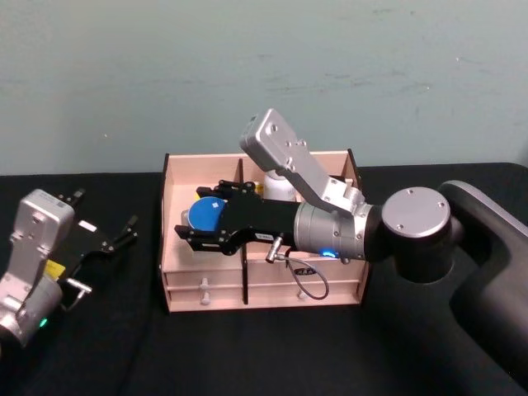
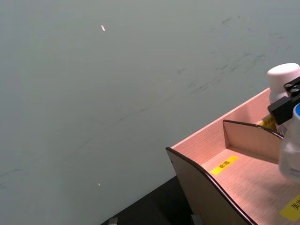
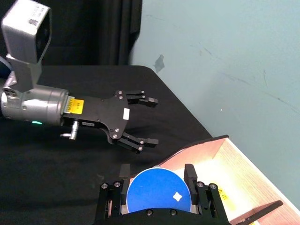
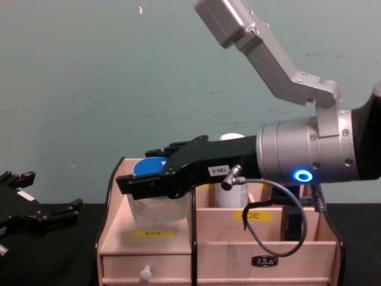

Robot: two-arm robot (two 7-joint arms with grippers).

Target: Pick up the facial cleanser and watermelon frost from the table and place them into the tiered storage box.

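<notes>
**Blue-capped jar held over the tiered storage box**

The right hand [image 1: 204,223] is clenched on a translucent jar with a blue lid [image 3: 159,195], fingers on opposite sides below the lid, over the left compartment of the tiered storage box [image 1: 173,247]. The jar looks rigid, light and smooth, so probably slippery. The left hand [image 1: 103,221] hangs released over the black desk [image 1: 124,346].

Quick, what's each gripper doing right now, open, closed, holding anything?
Left gripper: open, holding nothing, beside the tiered storage box.
Right gripper: closed on the blue-capped jar, over the box.
</notes>
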